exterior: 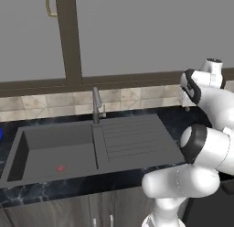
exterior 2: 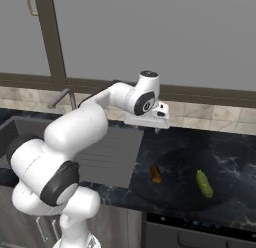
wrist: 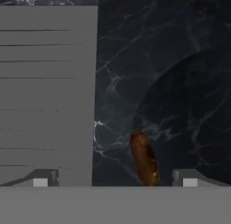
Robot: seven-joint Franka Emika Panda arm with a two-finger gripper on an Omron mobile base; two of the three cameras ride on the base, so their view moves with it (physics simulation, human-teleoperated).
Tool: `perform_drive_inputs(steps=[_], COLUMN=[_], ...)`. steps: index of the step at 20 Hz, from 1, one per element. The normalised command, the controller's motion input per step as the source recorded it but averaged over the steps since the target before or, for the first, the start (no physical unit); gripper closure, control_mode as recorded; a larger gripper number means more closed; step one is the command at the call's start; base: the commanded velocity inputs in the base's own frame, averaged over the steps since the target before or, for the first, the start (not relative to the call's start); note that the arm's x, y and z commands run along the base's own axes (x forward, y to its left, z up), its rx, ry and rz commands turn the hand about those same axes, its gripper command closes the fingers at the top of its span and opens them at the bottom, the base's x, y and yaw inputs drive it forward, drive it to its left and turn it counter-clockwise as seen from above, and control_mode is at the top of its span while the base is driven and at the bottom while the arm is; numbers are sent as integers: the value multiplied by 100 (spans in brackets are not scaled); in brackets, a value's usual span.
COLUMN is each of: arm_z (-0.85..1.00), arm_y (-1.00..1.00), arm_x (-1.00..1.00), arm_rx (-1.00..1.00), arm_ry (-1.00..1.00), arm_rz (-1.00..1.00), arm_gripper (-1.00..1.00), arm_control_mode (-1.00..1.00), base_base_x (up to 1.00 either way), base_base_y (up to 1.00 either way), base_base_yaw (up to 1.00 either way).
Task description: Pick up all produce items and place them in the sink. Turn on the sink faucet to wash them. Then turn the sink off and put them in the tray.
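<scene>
- Step in hand, as I judge it: the first pickup. Both vegetables lie on the dark counter, neither in the sink.
- Gripper hangs above the counter just right of the drainboard; jaws spread wide, nothing between them.
- Brown-orange oblong lies between the fingertips in the hand view, its long axis running roughly 11 to 5 o'clock. Same item seen from the right base camera, at about 6 o'clock from the hand.
- Green cucumber lies at 3 o'clock from the oblong, well apart from it.
- Next move likely calls for a straight descent and closing across the oblong's narrow width (wrist may need a slight turn).
- Faucet stands behind the basin.
- Hard to make out: the oblong's lower end is cut off in the hand view. A blue sliver at the left edge may be the tray; cannot tell.
</scene>
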Motion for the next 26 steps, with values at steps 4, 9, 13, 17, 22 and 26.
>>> perform_drive_inputs(steps=[4, 9, 13, 17, 22, 26], arm_z=[-46, -49, -51, -52, -46, -44], arm_y=[-29, -23, -13, -4, -2, -6], arm_x=[0, 0, -1, -5, -12, -17], arm_rx=[0, 0, 0, 0, 0, 0], arm_ry=[7, 5, 2, 1, 0, 0], arm_rz=[0, 0, 0, 0, 0, 0], arm_gripper=[-100, -100, -100, -100, -100, -100], arm_control_mode=[-100, -100, -100, -100, -100, -100], base_base_x=[0, 0, 0, 0, 0, 0], base_base_y=[0, 0, 0, 0, 0, 0], base_base_yaw=[0, 0, 0, 0, 0, 0])
